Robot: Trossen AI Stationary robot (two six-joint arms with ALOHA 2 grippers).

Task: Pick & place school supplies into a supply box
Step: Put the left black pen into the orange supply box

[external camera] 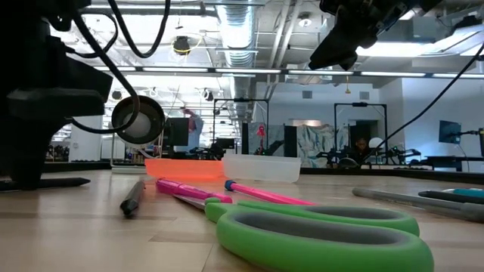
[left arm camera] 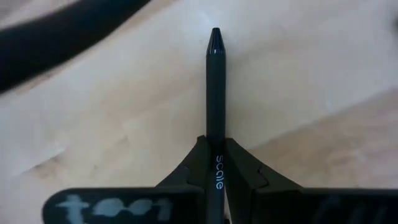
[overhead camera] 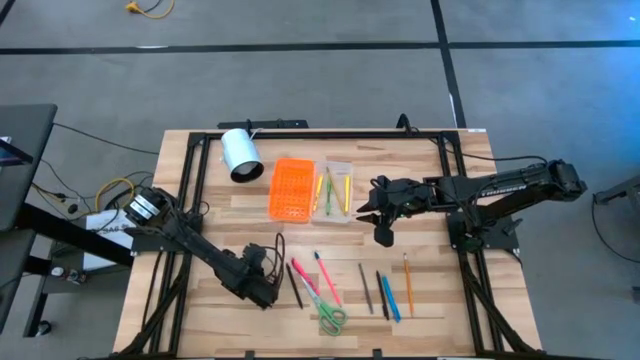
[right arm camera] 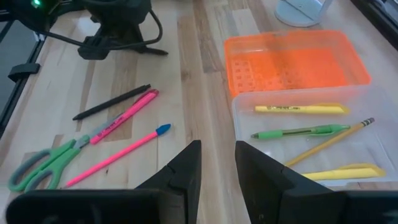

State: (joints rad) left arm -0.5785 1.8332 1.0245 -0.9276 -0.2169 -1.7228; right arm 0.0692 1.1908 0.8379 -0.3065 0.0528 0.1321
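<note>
Black plastic pen (left arm camera: pixel 215 106) is pinched between the left gripper (overhead camera: pixel 268 296)'s fingers down at the near-left of the wooden table (overhead camera: pixel 420 300), lying flat along the boards, so I'd call this the pick step for that one. Next move looks like a lift and a carry over to the clear plastic tray (overhead camera: pixel 335 190) of the supply box, which sits mid-table with its bright orange lid (overhead camera: pixel 291 188) flat right beside it. Tray already holds two yellow highlighters (right arm camera: pixel 301 108), a green pen (right arm camera: pixel 298 132) and a yellow pencil (right arm camera: pixel 329 141).

Right gripper (overhead camera: pixel 383 236) hangs just off the tray's right side, fingers a little apart, nothing in them. It's close to the drop spot, so that arm could get in the way of the delivery.

Loose stuff on the table: green-handled scissors (overhead camera: pixel 328 314), two pink pens (overhead camera: pixel 326 277), another black pen (right arm camera: pixel 112 102), plus dark, blue and orange ones (overhead camera: pixel 408 272) further right. White cylinder (overhead camera: pixel 240 154) lies at the back, out of the way.
</note>
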